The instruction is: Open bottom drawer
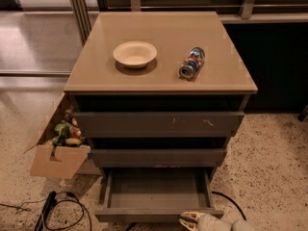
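Observation:
The bottom drawer (159, 214) of the grey cabinet stands pulled out toward me, and its shallow grey tray (158, 189) shows with nothing in it. The middle drawer front (159, 157) and the wider scratched top drawer front (159, 123) are pushed in. My gripper (191, 221) shows as pale fingers at the bottom edge of the view, just in front of the right part of the bottom drawer's front, pointing left. It holds nothing that I can see.
A cream bowl (134, 54) and a can lying on its side (191, 63) rest on the cabinet top (96, 76). An open cardboard box of small items (60, 148) leans at the cabinet's left. Black cables (62, 211) lie on the speckled floor.

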Robot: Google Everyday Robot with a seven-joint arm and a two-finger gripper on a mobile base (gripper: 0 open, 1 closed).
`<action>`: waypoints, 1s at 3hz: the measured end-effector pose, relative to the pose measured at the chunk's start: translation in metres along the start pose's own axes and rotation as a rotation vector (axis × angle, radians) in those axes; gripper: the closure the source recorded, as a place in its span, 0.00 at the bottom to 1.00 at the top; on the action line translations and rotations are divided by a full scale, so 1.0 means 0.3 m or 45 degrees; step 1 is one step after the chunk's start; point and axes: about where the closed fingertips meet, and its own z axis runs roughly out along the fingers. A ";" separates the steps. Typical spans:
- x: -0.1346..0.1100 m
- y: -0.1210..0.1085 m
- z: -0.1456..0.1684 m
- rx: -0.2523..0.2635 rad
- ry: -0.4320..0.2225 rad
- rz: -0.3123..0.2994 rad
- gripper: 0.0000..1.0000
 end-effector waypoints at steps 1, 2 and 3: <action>-0.003 0.001 0.005 -0.004 -0.001 -0.002 0.05; -0.003 0.001 0.005 -0.004 -0.001 -0.002 0.00; -0.003 0.002 0.005 -0.004 -0.001 -0.002 0.00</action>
